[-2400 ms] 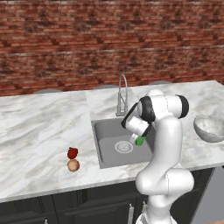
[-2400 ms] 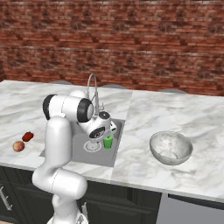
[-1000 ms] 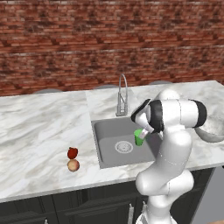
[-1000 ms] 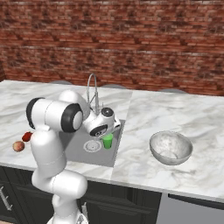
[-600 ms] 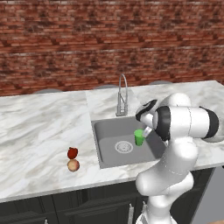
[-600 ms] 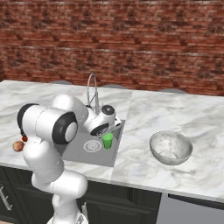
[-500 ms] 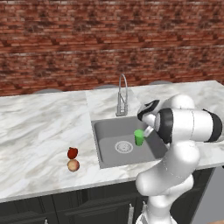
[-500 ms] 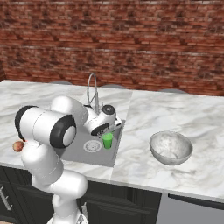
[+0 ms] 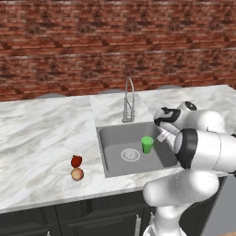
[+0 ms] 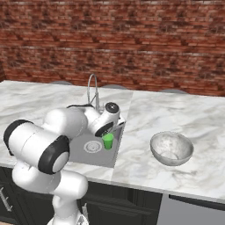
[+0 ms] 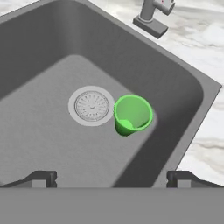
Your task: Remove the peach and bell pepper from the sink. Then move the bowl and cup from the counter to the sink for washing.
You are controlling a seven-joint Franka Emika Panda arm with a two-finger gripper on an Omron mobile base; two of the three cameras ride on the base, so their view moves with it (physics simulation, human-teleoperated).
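Note:
The green cup (image 9: 147, 144) (image 10: 107, 140) (image 11: 132, 114) stands upright in the grey sink (image 9: 113, 154) (image 10: 81, 151) (image 11: 183, 118), just right of the drain. My gripper (image 9: 162, 135) (image 10: 118, 125) (image 11: 111, 178) hangs open above the basin's right side, apart from the cup, with nothing between its fingers. The dark red bell pepper (image 9: 76, 161) and the paler peach (image 9: 77, 174) lie close together on the marble counter (image 9: 37, 133) left of the sink. The silvery bowl (image 10: 171, 148) sits on the counter to the sink's right.
A tall arched chrome faucet (image 9: 128, 99) (image 10: 92, 90) (image 11: 153, 13) rises behind the basin. A brick wall (image 9: 115, 41) closes the back of the counter. My own bulky arm (image 9: 203, 147) leans over the sink's right edge.
The cup was let go and stands where it was set. My hand has drawn up and away from it, and the arm's elbow has swung outward to the side.

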